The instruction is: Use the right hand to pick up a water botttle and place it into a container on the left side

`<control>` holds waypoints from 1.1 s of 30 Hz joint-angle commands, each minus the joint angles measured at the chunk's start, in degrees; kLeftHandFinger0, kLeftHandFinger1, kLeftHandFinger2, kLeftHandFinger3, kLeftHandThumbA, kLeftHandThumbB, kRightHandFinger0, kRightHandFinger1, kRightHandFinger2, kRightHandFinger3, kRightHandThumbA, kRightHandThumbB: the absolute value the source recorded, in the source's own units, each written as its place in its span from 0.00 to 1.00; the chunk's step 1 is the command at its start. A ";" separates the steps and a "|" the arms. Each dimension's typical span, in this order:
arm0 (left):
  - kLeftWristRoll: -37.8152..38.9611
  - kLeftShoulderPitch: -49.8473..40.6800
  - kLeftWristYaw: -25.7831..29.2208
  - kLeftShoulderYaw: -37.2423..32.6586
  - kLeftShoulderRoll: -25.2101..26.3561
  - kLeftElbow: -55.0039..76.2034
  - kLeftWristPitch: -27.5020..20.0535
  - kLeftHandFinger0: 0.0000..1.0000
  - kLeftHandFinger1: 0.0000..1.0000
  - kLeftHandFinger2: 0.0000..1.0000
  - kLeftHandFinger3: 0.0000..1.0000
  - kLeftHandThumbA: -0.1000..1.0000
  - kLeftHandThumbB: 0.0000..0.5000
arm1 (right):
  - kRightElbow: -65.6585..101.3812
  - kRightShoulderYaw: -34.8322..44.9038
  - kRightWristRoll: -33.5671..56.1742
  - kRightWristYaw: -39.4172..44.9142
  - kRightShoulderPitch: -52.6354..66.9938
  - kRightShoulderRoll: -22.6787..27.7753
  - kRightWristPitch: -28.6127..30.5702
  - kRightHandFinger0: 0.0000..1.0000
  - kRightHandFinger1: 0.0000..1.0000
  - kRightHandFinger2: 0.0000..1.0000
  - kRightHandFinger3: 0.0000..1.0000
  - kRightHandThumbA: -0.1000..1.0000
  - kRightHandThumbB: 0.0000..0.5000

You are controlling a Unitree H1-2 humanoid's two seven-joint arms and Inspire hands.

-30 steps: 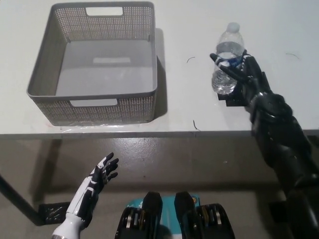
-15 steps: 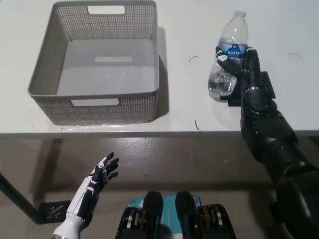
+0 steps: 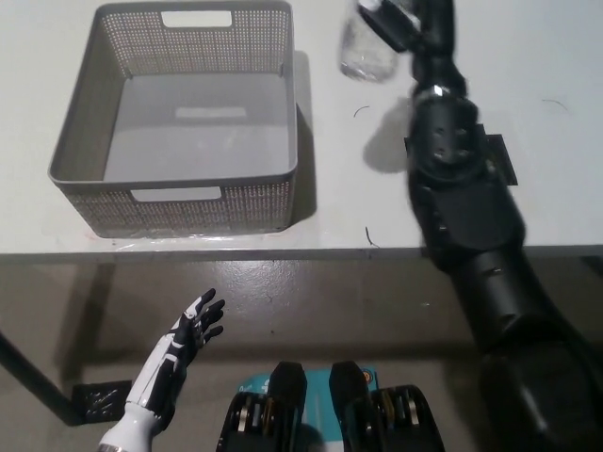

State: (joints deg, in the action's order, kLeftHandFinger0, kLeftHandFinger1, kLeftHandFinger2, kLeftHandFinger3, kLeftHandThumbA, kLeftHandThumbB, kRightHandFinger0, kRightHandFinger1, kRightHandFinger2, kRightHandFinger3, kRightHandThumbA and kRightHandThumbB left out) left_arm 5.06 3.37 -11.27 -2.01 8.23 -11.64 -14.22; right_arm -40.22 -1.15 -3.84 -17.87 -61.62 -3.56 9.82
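My black right hand [image 3: 407, 19] is at the top edge of the head view, shut on the clear water bottle [image 3: 367, 52]. The bottle hangs lifted above the white table [image 3: 358, 188], only its lower part showing, to the right of the grey mesh basket [image 3: 179, 122]. The basket sits at the table's left and holds nothing. My white left hand [image 3: 188, 331] rests open below the table's front edge at lower left.
A black patch [image 3: 495, 155] lies on the table under my right forearm. The table's front edge [image 3: 283, 252] runs across the middle of the picture, with floor below it.
My right hand has lifted the bottle off the table and carried it up and to the left, toward the basket. The left hand has stayed put.
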 commanded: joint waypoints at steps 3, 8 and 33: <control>-0.11 0.48 -1.26 -0.27 1.12 0.93 -2.17 1.00 1.00 1.00 1.00 1.00 0.43 | 3.08 -2.97 -1.81 2.03 -8.30 -4.98 -2.58 0.00 0.31 0.66 0.73 0.00 0.25; -0.30 0.20 -1.19 -0.41 1.03 1.58 -1.38 1.00 1.00 1.00 1.00 1.00 0.44 | -5.52 -4.39 -3.26 0.59 -10.99 -7.75 -0.60 0.05 0.40 0.76 0.72 0.00 0.32; 0.03 1.31 -1.66 -0.11 0.96 2.49 -0.61 1.00 1.00 1.00 1.00 1.00 0.44 | -39.21 -12.31 -7.35 6.69 -17.40 -8.34 1.82 1.00 1.00 1.00 1.00 0.95 0.93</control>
State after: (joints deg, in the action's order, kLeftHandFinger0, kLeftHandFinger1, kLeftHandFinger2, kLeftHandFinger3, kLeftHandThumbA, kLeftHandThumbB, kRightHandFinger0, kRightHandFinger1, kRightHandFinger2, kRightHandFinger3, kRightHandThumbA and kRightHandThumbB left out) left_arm 5.01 4.23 -12.41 -2.15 8.42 -11.28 -14.16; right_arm -80.30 -12.11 -9.32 -15.32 -75.83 -12.82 10.77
